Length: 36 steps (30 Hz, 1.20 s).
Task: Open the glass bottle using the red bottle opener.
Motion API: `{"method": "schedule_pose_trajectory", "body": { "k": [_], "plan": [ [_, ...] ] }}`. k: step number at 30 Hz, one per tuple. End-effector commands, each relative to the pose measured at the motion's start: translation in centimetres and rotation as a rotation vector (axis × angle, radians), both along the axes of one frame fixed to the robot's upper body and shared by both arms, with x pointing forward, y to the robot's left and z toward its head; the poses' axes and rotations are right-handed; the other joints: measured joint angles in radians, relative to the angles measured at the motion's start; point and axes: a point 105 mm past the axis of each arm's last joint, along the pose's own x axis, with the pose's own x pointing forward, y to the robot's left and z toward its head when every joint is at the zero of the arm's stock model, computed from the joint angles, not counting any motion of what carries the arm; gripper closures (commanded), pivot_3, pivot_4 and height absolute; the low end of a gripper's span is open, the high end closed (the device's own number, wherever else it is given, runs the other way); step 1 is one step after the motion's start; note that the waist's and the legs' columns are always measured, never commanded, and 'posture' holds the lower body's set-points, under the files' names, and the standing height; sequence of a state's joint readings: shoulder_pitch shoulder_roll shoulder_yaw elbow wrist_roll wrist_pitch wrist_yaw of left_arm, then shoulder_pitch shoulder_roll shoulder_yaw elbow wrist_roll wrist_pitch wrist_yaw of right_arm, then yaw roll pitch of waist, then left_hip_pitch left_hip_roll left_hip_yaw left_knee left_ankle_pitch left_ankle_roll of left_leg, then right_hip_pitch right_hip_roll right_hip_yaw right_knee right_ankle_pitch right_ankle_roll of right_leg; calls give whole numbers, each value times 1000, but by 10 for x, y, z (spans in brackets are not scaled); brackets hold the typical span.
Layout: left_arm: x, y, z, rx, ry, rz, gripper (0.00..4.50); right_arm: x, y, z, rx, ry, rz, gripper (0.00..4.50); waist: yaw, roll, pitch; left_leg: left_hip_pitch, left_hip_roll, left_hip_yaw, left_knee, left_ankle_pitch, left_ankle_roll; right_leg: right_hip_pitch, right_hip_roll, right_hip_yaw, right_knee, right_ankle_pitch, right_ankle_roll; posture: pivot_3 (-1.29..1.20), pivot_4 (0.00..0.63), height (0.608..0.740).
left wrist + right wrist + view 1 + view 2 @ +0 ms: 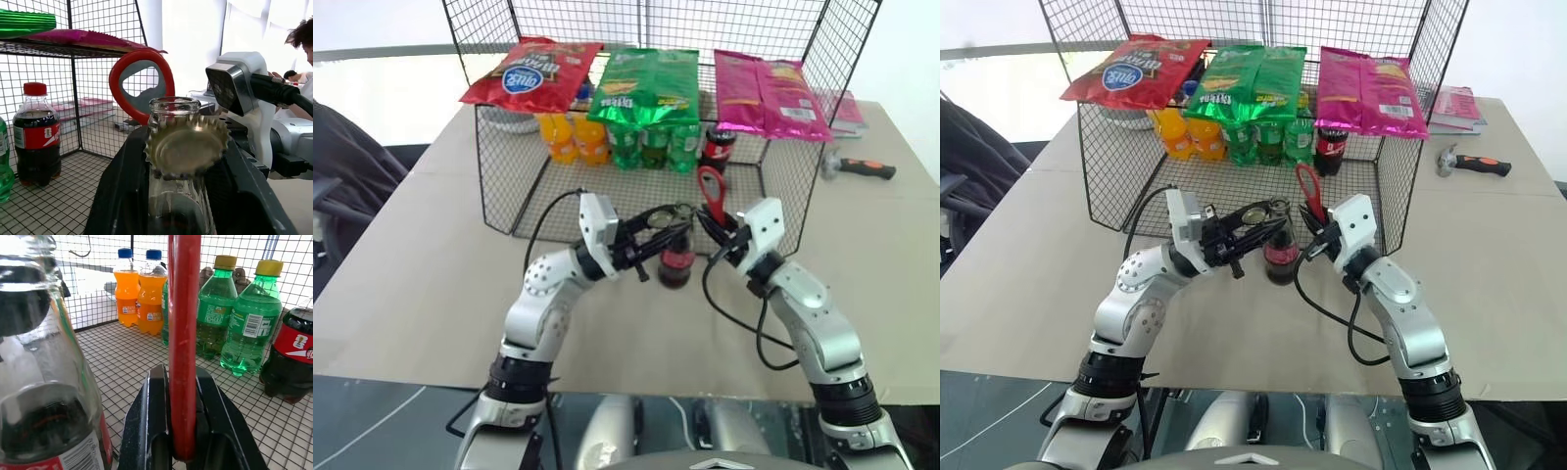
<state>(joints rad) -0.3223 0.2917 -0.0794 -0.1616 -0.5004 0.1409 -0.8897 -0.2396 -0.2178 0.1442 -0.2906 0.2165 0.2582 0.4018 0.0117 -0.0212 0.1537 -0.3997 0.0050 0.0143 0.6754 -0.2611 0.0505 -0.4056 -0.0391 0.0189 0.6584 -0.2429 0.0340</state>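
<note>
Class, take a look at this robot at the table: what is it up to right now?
It is opening a glass bottle in front of a wire basket of drinks and snack bags. The left tool is around the bottle's neck. The metal cap is already off the open mouth, tilted against the neck. The right tool is shut on the red bottle opener, held upright just beside the bottle.

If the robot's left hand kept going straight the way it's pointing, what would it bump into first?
Probably the right gripper holding the red bottle opener. The left gripper points across at it, with the glass bottle and its loose cap already between its fingers. Depth is hard to judge.
</note>
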Motion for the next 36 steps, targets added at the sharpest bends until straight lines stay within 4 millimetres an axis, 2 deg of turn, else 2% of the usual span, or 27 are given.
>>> {"method": "schedule_pose_trajectory", "body": {
  "k": [1, 12, 23, 29, 33, 36],
  "plan": [
    [-4, 0, 7, 0, -35, -8, 2139, -3, -2, 12, 8, -58, -5, 4500, 0, 0, 0, 0, 0, 0, 0, 0, 0, -1, 0, 0, 0, 0, 0, 0, 150, 709],
    [-9, 5, 5, 13, -31, -12, 2139, -2, -7, 9, 12, -55, -27, 4500, -1, 0, 0, -1, 0, 1, -4, 0, 0, -3, 0, 1, -1, 0, 1, 0, 150, 709],
    [-17, 15, -1, 54, -14, -8, 2139, 5, -27, 12, 69, -39, -97, 4500, -1, 0, 0, -1, 0, 2, -4, 0, 0, -3, 0, 2, -1, 0, 1, 0, 150, 709],
    [-24, 23, -2, 78, -15, 9, 2139, -2, -39, 7, 77, 12, -89, 4500, -2, 0, 0, -1, 0, 2, -5, 0, 0, -4, 0, 2, -1, 0, 1, 0, 150, 709],
    [-34, 50, -8, 125, 35, 70, 2139, -22, -51, -25, 29, 207, -8, 4500, -2, 1, 1, -2, 0, 2, -6, 0, 0, -4, -1, 3, -1, 0, 0, 0, 150, 709],
    [-42, 63, -12, 141, 68, 98, 2139, -37, -55, -40, 21, 327, 41, 4500, -1, 1, 1, -2, 0, 2, -7, 0, 0, -5, -2, 4, -2, 0, 0, 0, 150, 709]
  ]
}}
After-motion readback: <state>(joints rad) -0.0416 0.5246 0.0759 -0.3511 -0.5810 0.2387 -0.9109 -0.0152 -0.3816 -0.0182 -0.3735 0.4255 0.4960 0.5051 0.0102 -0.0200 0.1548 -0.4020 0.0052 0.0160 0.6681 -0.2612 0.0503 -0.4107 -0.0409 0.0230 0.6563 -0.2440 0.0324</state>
